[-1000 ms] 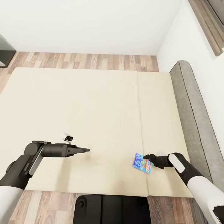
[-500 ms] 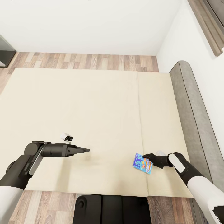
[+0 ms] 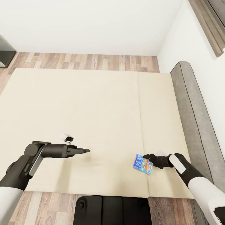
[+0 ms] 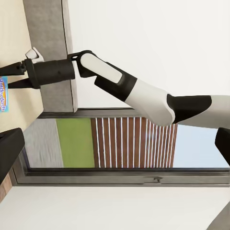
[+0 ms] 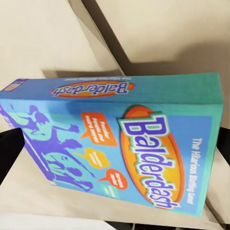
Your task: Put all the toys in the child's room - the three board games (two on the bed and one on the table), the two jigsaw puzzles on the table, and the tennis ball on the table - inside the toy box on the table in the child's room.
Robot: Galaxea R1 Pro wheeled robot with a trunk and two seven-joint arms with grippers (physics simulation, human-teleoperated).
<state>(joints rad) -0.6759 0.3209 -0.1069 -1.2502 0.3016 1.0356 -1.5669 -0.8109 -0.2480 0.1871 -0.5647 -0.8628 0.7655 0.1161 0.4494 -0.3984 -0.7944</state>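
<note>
Beyond the far edge of the mattress a strip of wood-plank floor [image 3: 87,62] runs in mixed brown and grey boards; past it a plain white wall [image 3: 90,25] rises, evenly lit; a second white wall [image 3: 187,40] meets it at the corner, carrying a window [image 3: 209,22] with a dark frame; through the window [image 4: 120,143] show a green patch, brown vertical slats and pale sky; a dark grey piece of furniture [image 3: 5,51] sits at the floor's far end; more planks [image 3: 47,206] lie at the near side.
</note>
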